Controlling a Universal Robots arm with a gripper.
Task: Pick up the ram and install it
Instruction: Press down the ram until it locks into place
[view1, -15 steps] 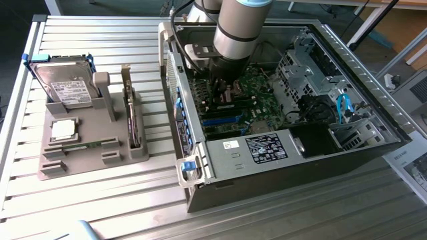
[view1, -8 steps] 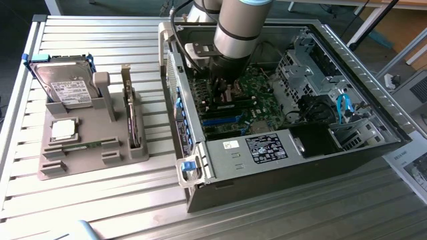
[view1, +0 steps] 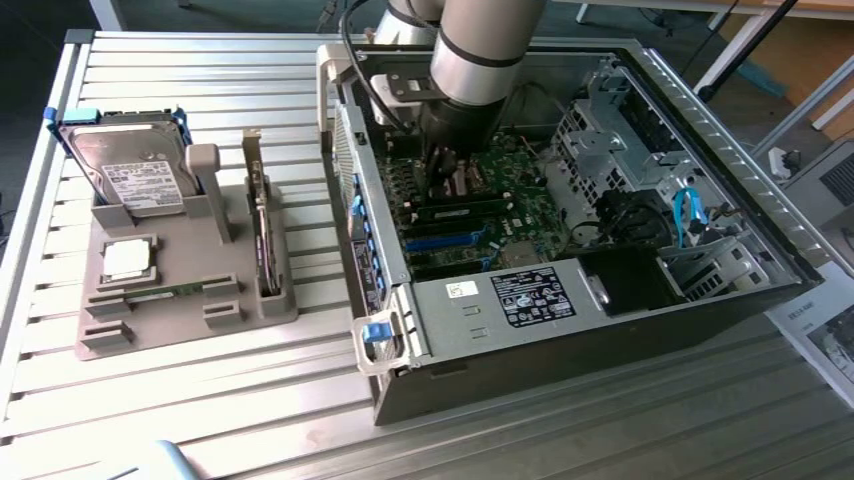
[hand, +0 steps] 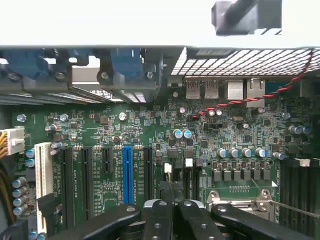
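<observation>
An open desktop computer case (view1: 534, 300) lies on its side on a slatted metal table (view1: 200, 400), filling the centre and right of the exterior view. Inside it sit a green motherboard (view1: 514, 195), a grey power supply (view1: 534, 295) with a white label near the lower edge, a blue cable (view1: 687, 215) on the right and a metal drive cage (view1: 601, 140) toward the upper right.

At the left of the exterior view a grey parts holder (view1: 174, 300) stands on the table. It carries an upright hard drive (view1: 127, 165), a square silver processor (view1: 127, 258), an expansion card (view1: 271, 245) standing on edge, and the ram (view1: 167, 292), a thin green stick lying in a low slot near the holder's lower part, well apart from the arm.

The grey robot arm (view1: 474, 50) comes down from the top centre into the case, and its dark gripper (view1: 443, 170) hangs just above the motherboard. In the wrist view the black fingers (hand: 159, 220) are pressed together with nothing between them, over black expansion slots and one blue slot (hand: 127, 175).

The arm hides the board beneath it in the exterior view. A red and black twisted wire (hand: 250, 99) crosses the upper right of the wrist view.
</observation>
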